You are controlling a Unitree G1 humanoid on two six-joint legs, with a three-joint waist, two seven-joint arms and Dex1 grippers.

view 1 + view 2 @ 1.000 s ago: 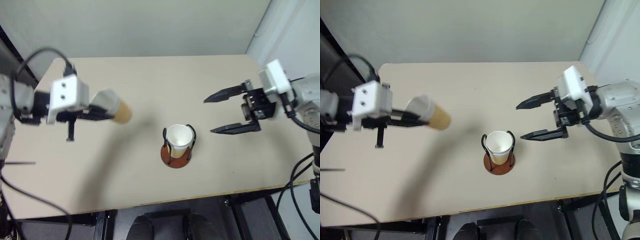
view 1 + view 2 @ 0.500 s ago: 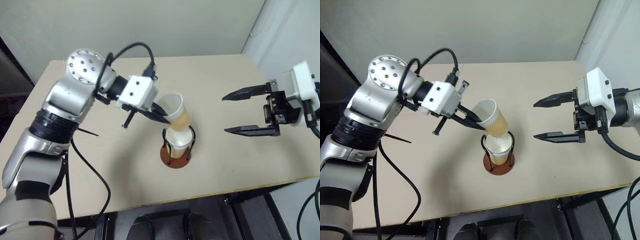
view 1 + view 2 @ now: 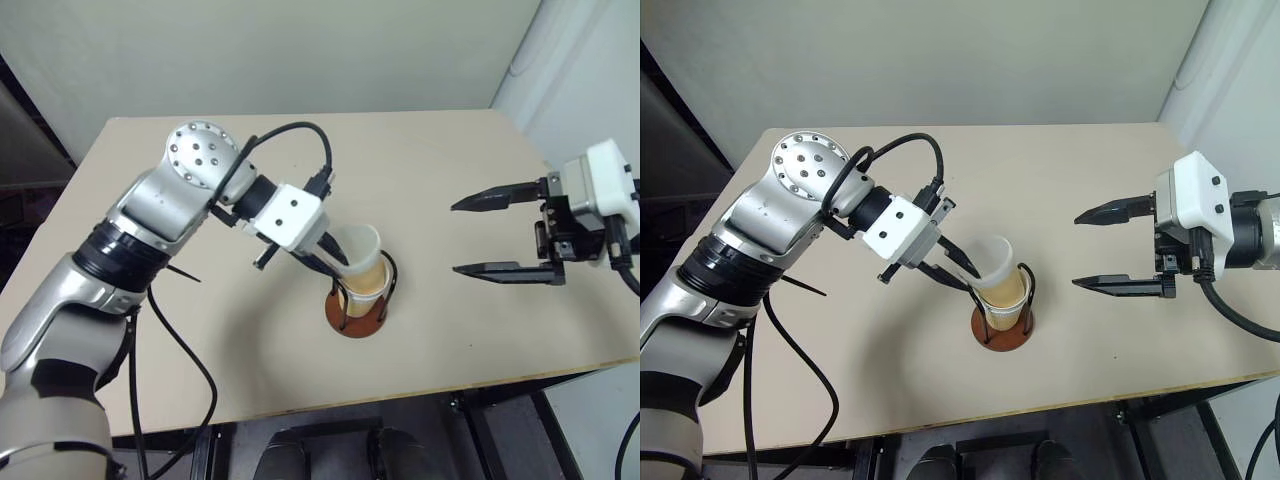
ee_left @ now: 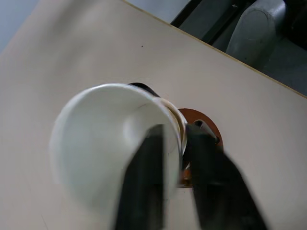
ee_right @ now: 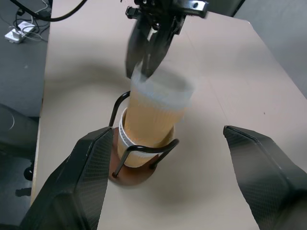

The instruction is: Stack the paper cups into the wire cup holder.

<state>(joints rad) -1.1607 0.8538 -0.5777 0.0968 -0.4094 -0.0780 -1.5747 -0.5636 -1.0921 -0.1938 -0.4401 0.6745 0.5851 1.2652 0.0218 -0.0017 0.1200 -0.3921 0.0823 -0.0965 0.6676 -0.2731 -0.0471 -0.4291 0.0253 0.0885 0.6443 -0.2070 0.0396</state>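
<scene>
While my left tool (image 3: 962, 270) pinches the rim of the upper paper cup (image 3: 999, 270), one finger inside and one outside, that cup sits partly nested and tilted in the lower cup (image 5: 139, 154), which stands in the wire cup holder (image 3: 1002, 322) near the bench's (image 3: 1090, 200) front edge. Seating and release remain. My right tool (image 3: 1118, 248) waits spread and empty.

The lower cup (image 5: 130, 149) sits mostly hidden inside the wire holder (image 5: 139, 148), covered by the upper cup (image 5: 156, 112), whose rim is blurred. The left pincer (image 4: 175, 158) fingers (image 4: 144, 191) are blurred and cut off by the edge.
</scene>
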